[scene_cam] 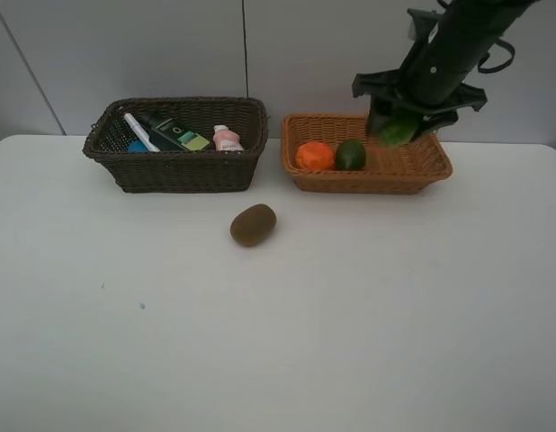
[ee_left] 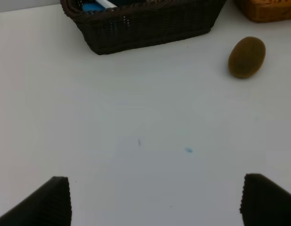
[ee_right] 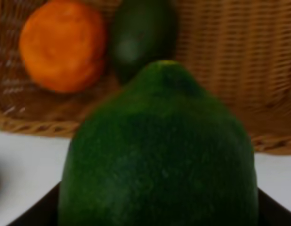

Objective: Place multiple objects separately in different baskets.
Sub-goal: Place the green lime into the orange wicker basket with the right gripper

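My right gripper (scene_cam: 399, 129) is shut on a green oval fruit (scene_cam: 398, 131) and holds it above the light orange-tan basket (scene_cam: 413, 170); the fruit fills the right wrist view (ee_right: 159, 155). That basket holds an orange (scene_cam: 315, 156) and a second green oval fruit (scene_cam: 351, 155). The dark brown basket (scene_cam: 179, 169) holds a white marker with a red cap (scene_cam: 139, 131), a dark green bottle (scene_cam: 174, 132) and a small pink bottle (scene_cam: 228, 139). A brown kiwi (scene_cam: 253, 224) lies on the table in front of the baskets. My left gripper (ee_left: 155, 200) is open over bare table. The black eraser is hidden.
A white table (scene_cam: 278, 342) carries everything; a grey wall stands behind it. A small blue mark (scene_cam: 142, 306) is on the table at the front left. The kiwi (ee_left: 246, 57) and the dark basket (ee_left: 145, 28) show in the left wrist view.
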You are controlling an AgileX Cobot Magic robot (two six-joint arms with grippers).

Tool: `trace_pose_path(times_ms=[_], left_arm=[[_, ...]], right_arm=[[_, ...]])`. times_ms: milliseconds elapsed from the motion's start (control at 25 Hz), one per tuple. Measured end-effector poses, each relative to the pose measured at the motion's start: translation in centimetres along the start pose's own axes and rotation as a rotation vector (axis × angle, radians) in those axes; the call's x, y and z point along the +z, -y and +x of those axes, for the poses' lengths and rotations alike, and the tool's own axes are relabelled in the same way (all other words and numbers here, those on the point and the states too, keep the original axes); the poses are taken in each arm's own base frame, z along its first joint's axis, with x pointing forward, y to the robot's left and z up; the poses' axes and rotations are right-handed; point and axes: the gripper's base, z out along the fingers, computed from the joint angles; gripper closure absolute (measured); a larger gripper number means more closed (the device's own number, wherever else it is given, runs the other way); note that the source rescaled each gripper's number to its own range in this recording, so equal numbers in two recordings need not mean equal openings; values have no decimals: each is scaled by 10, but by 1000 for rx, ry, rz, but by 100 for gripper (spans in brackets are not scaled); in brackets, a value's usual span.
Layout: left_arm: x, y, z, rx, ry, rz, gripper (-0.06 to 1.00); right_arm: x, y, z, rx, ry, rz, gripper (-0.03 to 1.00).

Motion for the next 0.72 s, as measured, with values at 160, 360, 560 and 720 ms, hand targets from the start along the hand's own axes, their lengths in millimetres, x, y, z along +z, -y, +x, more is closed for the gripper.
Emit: trace_pose_path(times_ms=[160, 360, 560, 720], left_arm=[[0, 0, 0, 0, 0, 0, -2], [0, 0, 0, 0, 0, 0, -2], [0, 0, 0, 0, 0, 0, -2], [0, 0, 0, 0, 0, 0, -2]], right_arm=[[24, 42, -10, 39, 13, 43, 39], [57, 56, -12, 46, 16, 55, 36], [68, 55, -13, 10, 32, 71, 18], [68, 54, -14, -2, 40, 73, 17]])
